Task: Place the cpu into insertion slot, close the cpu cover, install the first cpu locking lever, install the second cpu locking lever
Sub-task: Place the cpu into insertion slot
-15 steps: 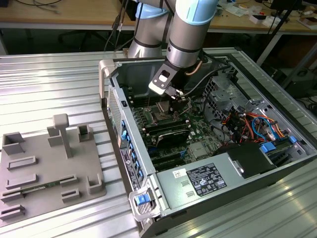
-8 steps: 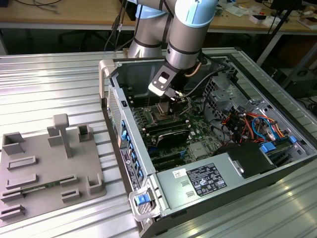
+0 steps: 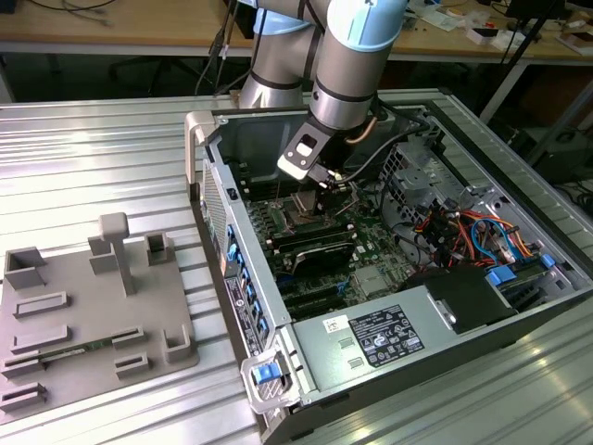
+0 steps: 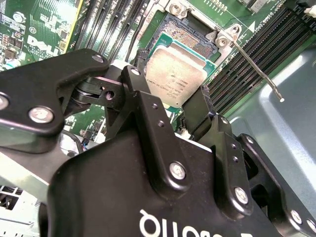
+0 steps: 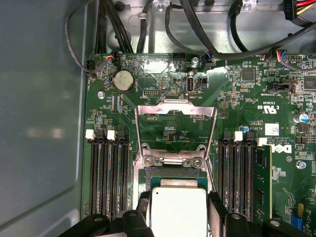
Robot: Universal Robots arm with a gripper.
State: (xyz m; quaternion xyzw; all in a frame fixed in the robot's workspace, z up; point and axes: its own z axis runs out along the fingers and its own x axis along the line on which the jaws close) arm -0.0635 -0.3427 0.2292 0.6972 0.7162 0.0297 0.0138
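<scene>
motherboard (image 4: pixel 34 29) backs the hand (image 4: pixel 167 89) pinching the cpu (image 4: pixel 177 74) over the insertion slot (image 4: pixel 190 34); first wrist view shows the cpu cover (image 5: pixel 176 105) open.

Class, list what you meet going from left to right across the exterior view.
Grey plastic tray → blue latch → fingers holding the chip → bundle of coloured cables.

Exterior view: high, oblique, over open grey metal computer case (image 3: pixel 213 195). Both wrist views: close on square silver-grey cpu (image 4: pixel 175 76) (image 5: pixel 177 212).
</scene>
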